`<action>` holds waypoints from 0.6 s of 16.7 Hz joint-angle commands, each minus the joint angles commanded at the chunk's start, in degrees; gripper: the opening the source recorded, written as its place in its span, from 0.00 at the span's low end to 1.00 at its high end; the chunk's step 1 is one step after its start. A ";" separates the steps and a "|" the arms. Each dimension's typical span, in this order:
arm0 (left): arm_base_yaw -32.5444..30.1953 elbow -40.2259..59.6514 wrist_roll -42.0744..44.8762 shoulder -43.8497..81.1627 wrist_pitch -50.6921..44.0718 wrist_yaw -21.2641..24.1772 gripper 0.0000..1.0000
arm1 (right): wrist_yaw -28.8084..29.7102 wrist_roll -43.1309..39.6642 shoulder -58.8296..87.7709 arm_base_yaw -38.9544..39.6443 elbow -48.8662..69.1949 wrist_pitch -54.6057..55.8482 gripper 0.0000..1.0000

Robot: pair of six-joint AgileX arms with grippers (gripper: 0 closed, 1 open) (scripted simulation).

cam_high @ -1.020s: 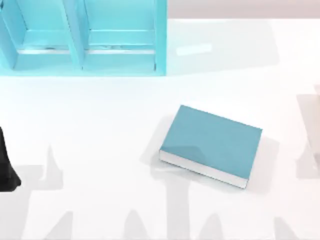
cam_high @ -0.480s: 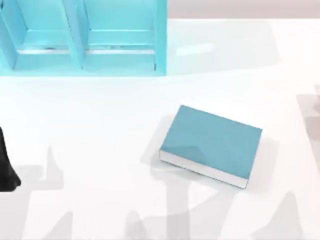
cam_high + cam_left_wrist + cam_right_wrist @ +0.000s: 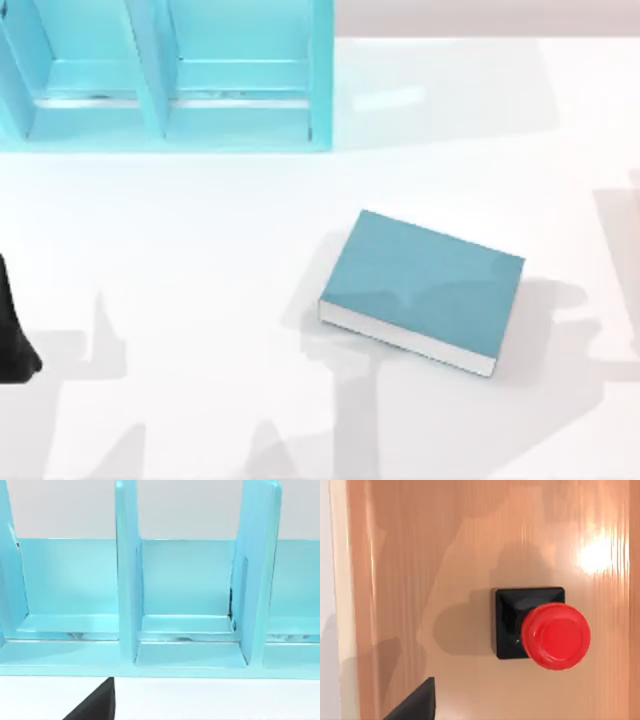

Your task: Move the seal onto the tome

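Since the earlier frames, the arm shadows on the table [image 3: 200,250] have shifted: the shadow near the right edge now reaches toward the tome, while the tome, shelf and left arm are unchanged.

The shelf [image 3: 165,75], an open teal unit with upright dividers, stands at the table's far left, well apart from the tome. The left wrist view faces its compartments.

The tome [image 3: 425,285] lies flat and closed near the table's centre-right, teal cover up, white page edges toward the near side.

The left arm [image 3: 12,335] is parked at the left edge, well left of the tome; whether its claw is wide or narrow cannot be told.

The board [image 3: 470,540], a glossy wooden surface, carries the seal.

The seal [image 3: 542,630] stands upright on the board, red knob above black base. The state of the right claw cannot be told.
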 joint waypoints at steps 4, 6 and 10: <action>0.00 0.00 0.00 0.00 0.00 0.00 1.00 | -0.11 -2.93 13.39 -2.48 10.25 -9.88 1.00; 0.00 0.00 0.00 0.00 0.00 0.00 1.00 | -0.10 -3.82 17.52 -3.23 13.22 -12.92 1.00; 0.00 0.00 0.00 0.00 0.00 0.00 1.00 | -0.06 -4.36 20.04 -3.70 14.99 -14.82 1.00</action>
